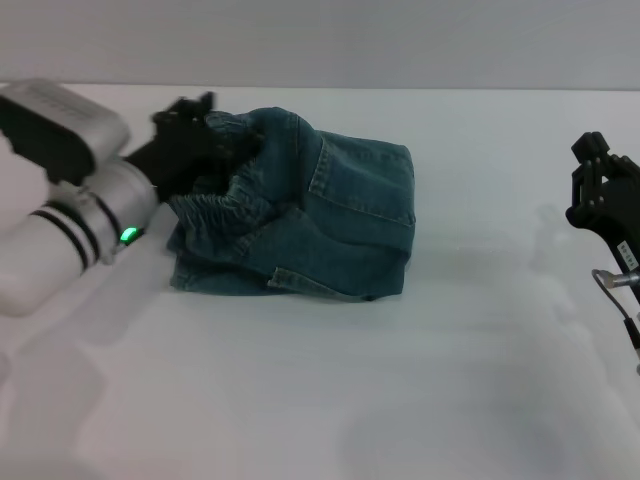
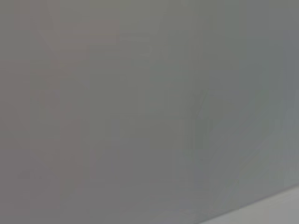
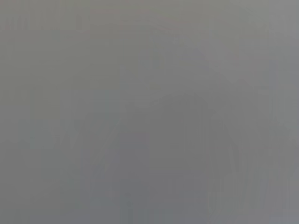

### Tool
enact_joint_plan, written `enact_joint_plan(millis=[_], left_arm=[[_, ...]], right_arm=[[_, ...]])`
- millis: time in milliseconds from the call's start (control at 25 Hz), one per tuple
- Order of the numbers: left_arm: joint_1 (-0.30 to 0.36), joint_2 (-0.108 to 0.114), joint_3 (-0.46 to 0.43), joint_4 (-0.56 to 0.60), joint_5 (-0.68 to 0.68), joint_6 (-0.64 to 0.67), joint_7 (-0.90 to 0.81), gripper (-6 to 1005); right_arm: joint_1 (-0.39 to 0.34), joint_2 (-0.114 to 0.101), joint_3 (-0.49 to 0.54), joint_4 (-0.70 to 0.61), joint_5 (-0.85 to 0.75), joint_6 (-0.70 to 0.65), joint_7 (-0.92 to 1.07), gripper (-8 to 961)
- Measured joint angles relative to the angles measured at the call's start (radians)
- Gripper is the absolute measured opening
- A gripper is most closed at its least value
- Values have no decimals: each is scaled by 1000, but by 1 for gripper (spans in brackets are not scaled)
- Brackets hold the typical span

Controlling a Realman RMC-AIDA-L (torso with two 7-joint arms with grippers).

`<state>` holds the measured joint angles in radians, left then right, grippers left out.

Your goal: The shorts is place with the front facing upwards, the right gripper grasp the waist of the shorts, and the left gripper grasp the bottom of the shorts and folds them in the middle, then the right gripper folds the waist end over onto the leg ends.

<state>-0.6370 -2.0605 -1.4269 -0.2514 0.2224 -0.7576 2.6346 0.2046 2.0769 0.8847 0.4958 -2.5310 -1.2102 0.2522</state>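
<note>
A white table [image 1: 300,400] fills the view. On it, left of centre, the shorts [image 1: 330,220] lie in a rumpled bundle, not yet neatly folded. The left gripper [image 1: 205,140] touches the ruched waist [image 1: 225,205]; it is open. The right gripper [image 1: 600,175] hangs well apart, apparently empty.

A white, faintly glossy worktop [image 1: 320,400] fills the head view from three to nine o'clock; a plain grey wall [image 1: 400,40] spans twelve o'clock.
</note>
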Motion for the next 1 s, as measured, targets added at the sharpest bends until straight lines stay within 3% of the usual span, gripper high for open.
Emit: enact_joint_plan(millis=[160, 240, 360, 400, 520, 720, 1000], left_arm=[[13, 3, -57, 21, 1, -5, 0, 769], [59, 3, -69, -15, 1, -63, 0, 769], [116, 0, -50, -91, 4, -123, -2, 769], [183, -5, 4, -200, 5, -154, -10, 769], [209, -7, 72, -259, 1, -154, -24, 768], [183, -11, 216, -255, -2, -134, -57, 768], [135, -15, 302, -211, -3, -72, -64, 768]], right_arm=[[4, -2, -4, 0, 0, 5, 0, -2], [7, -2, -5, -2, 0, 6, 1, -2], [12, -3, -6, -7, -1, 8, 1, -2], [13, -4, -9, -8, -1, 9, 1, -2], [17, -4, -21, -10, -1, 12, 1, -1], [18, -5, -26, -12, -2, 13, 1, -2], [17, -5, -24, -16, 2, 13, 2, -1]])
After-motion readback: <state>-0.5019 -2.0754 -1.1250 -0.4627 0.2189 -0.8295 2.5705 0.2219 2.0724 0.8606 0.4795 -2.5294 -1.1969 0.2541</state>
